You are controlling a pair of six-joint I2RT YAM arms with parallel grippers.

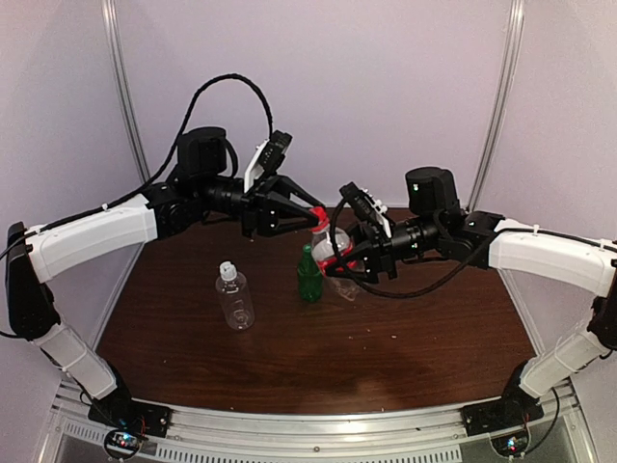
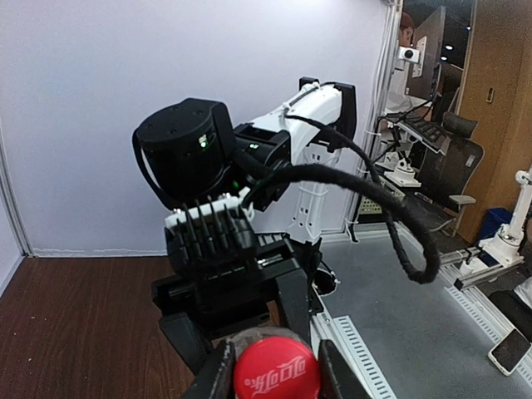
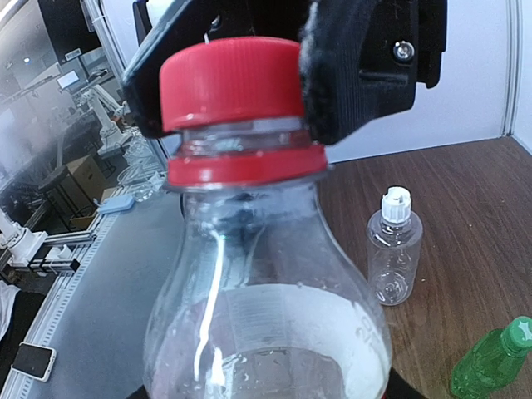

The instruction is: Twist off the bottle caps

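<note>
My right gripper [image 1: 339, 264] is shut on the clear bottle with a red label [image 1: 333, 253] and holds it above the table; the bottle fills the right wrist view [image 3: 266, 291]. My left gripper [image 1: 314, 216] comes from the left and is shut on its red cap [image 1: 318, 213]. In the left wrist view the fingers [image 2: 337, 370] stand on both sides of the cap [image 2: 276, 370]. The cap [image 3: 233, 83] still sits on the bottle neck. The green bottle [image 1: 308, 278] with its green cap [image 1: 308, 250] stands upright just left of the held bottle. The wider clear bottle [image 1: 235, 301] with a white cap [image 1: 227, 271] stands further left.
The brown table [image 1: 386, 347] ends at a metal rail at the near edge. White walls and frame posts close the back and sides. The right arm's black cable [image 1: 424, 285] hangs low over the table to the right of the held bottle.
</note>
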